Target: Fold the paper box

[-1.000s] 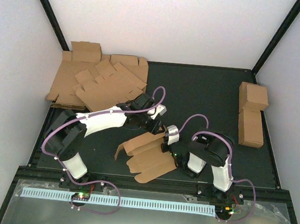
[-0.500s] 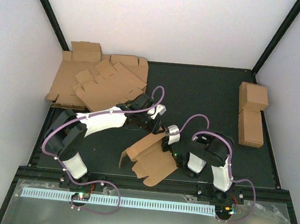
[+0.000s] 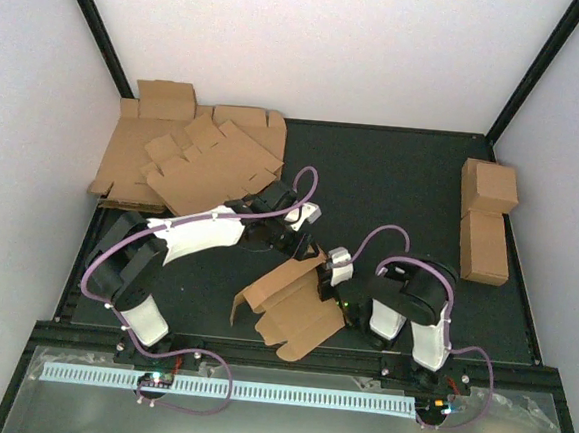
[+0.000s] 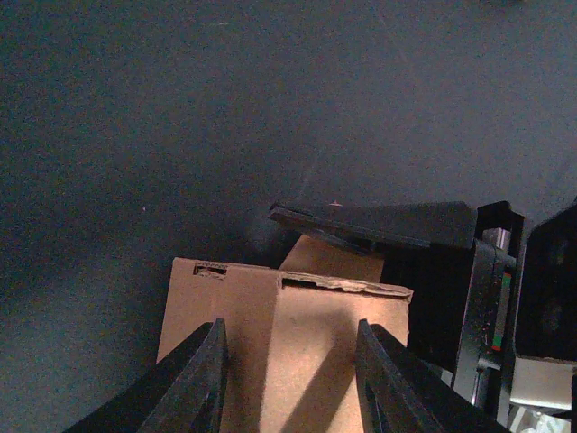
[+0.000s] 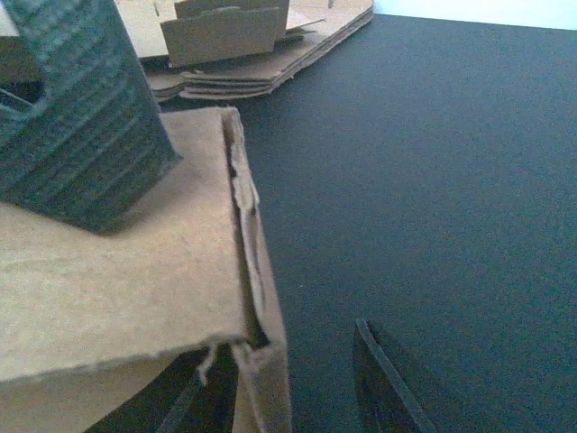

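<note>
Two grippers meet at one corner of the partly folded paper box [image 3: 287,307] on the black table [image 3: 402,185].

The left gripper [image 4: 290,332] has its fingers [image 4: 206,383] spread, pointing at a creased brown panel wider than their gap; one ridged pad [image 5: 81,117] rests on that panel's top face. Just past the panel's far edge, a finger of the right gripper [image 5: 279,374] lies crosswise in front of the left fingertips. The right gripper's fingers are parted, the box's ragged corner edge standing between them and the right-hand finger clear of the cardboard. Well beyond the right fingertips sits a stack of flat blanks [image 5: 261,54]; closed brown cartons [image 3: 486,227] lie far off to their right.
</note>
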